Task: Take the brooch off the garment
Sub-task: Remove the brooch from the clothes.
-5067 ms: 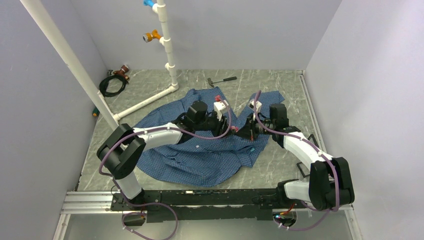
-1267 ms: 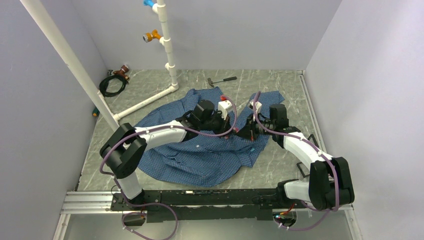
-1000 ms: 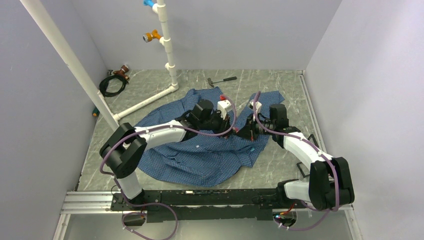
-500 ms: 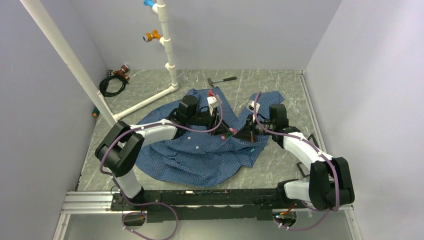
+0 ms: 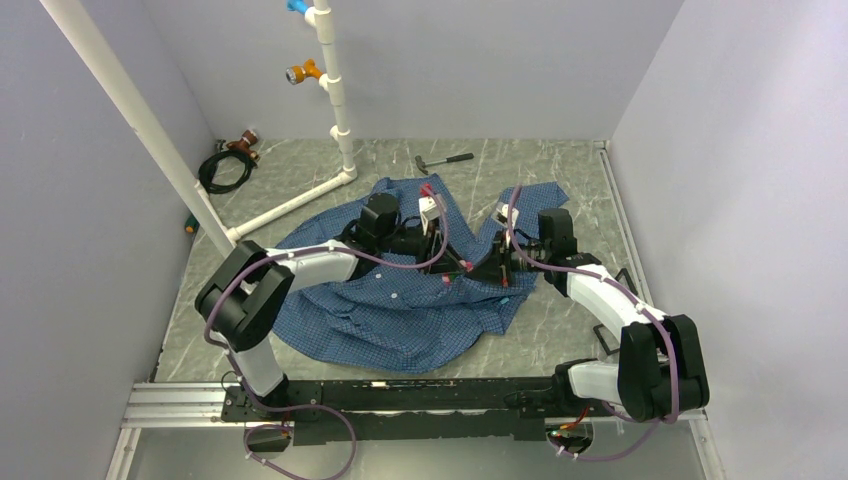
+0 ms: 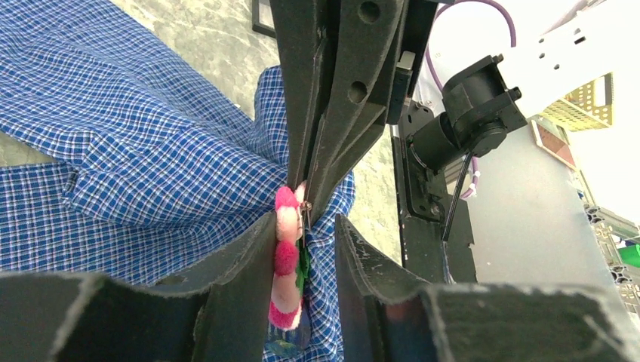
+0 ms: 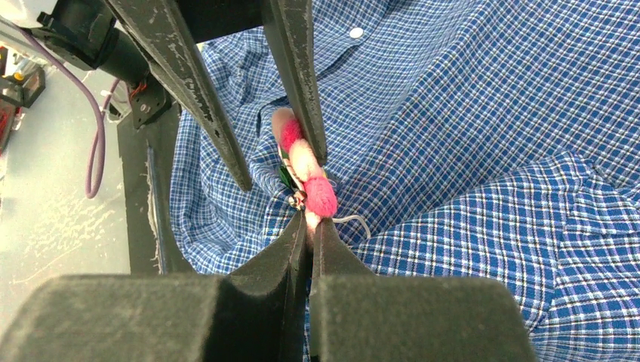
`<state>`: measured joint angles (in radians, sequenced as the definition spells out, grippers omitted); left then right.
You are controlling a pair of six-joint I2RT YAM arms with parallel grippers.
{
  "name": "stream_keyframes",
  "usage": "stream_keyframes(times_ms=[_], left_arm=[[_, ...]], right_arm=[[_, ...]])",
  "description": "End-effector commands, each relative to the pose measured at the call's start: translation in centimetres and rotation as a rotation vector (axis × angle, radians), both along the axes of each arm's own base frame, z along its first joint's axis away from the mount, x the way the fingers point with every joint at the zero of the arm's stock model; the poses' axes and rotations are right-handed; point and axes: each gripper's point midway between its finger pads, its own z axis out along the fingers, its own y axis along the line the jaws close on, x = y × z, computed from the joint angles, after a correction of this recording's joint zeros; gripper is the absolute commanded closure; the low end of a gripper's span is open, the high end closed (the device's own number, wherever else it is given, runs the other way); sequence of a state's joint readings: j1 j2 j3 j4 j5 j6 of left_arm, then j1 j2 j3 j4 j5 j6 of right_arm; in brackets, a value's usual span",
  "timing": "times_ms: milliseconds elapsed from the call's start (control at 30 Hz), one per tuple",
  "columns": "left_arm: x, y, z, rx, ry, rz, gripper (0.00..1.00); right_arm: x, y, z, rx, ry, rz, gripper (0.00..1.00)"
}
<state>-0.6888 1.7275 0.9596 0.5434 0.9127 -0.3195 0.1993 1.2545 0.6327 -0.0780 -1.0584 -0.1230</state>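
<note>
Left arm drawn back leftward since a second ago. Garment (image 5: 400,320) lies rumpled on table (image 5: 560,180). Left gripper (image 6: 302,226) has jaws narrowly apart, straddling brooch (image 6: 285,260), which sits on garment fold. Right gripper (image 7: 309,226) is pinched shut on brooch edge.

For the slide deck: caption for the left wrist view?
Open left gripper straddles the pink brooch on the blue checked shirt; right gripper shut at its edge.
</note>
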Motion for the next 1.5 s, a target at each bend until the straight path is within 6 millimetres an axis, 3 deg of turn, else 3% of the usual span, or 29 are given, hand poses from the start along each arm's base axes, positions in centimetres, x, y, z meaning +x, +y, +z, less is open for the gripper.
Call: stream_keyframes(times_ms=[0,233,500,533,700,800,967,1133,1333,1467], left_arm=[[-0.8,-0.4,-0.5,0.000,0.001,-0.037,0.62],[-0.4,-0.6,-2.3,0.041,0.047,-0.014,0.63],[-0.6,-0.7,-2.1,0.022,0.055,-0.032,1.00],[-0.7,-0.7,-2.0,0.014,0.056,-0.040,1.00],[-1.3,0.1,-1.4,-0.055,0.072,-0.078,1.00],[-1.4,0.7,-0.2,-0.126,0.066,-0.096,1.00],[-0.4,1.5,1.1,-0.185,0.070,-0.062,1.00],[-0.4,1.6,2.0,-0.227,0.058,-0.055,1.00],[0.0,1.7,2.5,-0.252,0.040,-0.021,1.00],[-0.1,1.8,3.4,-0.292,0.032,-0.015,1.00]], right_arm=[[-0.2,0.6,2.1,0.049,-0.081,0.060,1.00],[-0.3,0.6,2.1,0.053,-0.073,0.062,1.00],[-0.5,0.6,2.2,0.056,-0.068,0.068,1.00],[-0.5,0.6,2.2,0.055,-0.065,0.070,1.00],[0.1,-0.3,2.8,0.052,-0.061,0.040,0.59],[0.8,-1.5,3.3,0.055,-0.067,-0.002,0.47],[0.7,-2.2,2.8,0.068,-0.047,-0.019,0.60],[0.6,-1.3,1.9,0.060,-0.015,-0.008,0.56],[-1.1,0.9,1.4,0.054,0.006,0.084,0.86],[-2.0,2.2,1.6,0.069,0.005,0.131,0.93]])
